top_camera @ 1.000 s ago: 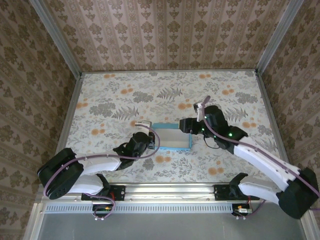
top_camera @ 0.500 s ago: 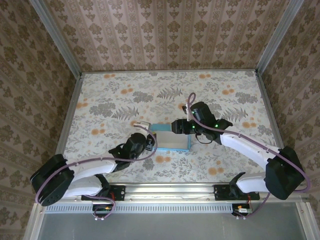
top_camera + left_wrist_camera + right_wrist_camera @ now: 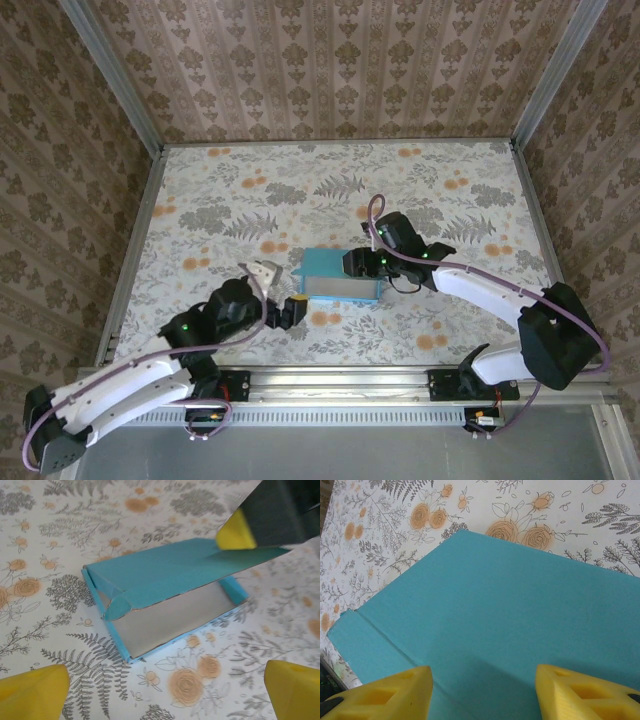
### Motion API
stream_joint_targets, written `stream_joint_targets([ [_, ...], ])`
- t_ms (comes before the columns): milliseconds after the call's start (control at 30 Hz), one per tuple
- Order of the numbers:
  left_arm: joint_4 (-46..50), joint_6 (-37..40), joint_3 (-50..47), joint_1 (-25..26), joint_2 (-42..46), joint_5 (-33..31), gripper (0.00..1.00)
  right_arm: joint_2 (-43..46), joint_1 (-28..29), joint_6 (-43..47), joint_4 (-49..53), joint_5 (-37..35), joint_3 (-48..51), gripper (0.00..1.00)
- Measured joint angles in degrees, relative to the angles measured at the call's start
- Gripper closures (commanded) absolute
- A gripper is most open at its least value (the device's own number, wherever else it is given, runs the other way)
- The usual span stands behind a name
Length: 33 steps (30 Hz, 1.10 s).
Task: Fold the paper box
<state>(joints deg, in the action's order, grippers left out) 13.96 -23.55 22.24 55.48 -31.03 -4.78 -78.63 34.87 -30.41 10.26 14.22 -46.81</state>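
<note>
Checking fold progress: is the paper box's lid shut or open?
Partly open: the paper box has its blue lid slanting above the base, with a gap at the front showing the white inside.

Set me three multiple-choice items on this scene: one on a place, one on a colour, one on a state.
1. Where is the left gripper relative to the paper box?
A. Inside it.
B. Off its near left corner, apart from it.
C. Beyond its far edge.

2. What colour is the outside of the box's lid?
A. Turquoise-blue.
B. Red.
C. Black.

3. How does the lid stand?
A. Laid flat open.
B. Shut flush.
C. Sloping, part-way closed, under the right gripper.

Key:
1 B: the left wrist view shows the box ahead of the open fingertips, untouched.
2 A: both wrist views show the blue panel.
3 C: the left wrist view shows the white inside below the raised lid.
</note>
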Motion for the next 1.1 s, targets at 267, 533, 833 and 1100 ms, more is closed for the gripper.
stream_joint_targets([
  [267, 7.5, -5.7, 4.5, -5.5, -1.5, 4.1, 0.13, -2.6, 1.1, -0.2, -1.2, 0.0, 1.7, 0.45],
  [533, 7.5, -8.1, 10.3, -14.3, -17.2, 12.4, 0.26, -2.8, 1.6, -0.9, -1.4, -0.5, 2.5, 0.46],
  [833, 3.9, -9.0, 11.8, -16.6, -29.0, 20.4, 0.34, -2.8, 1.8, -1.1, -1.9, -0.5, 3.6, 0.46],
  [1100, 1.0, -9.3, 12.0, -16.9, -33.3, 22.9, 0.34, -3.0, 2.2, -1.3, -3.3, -0.5, 4.1, 0.47],
])
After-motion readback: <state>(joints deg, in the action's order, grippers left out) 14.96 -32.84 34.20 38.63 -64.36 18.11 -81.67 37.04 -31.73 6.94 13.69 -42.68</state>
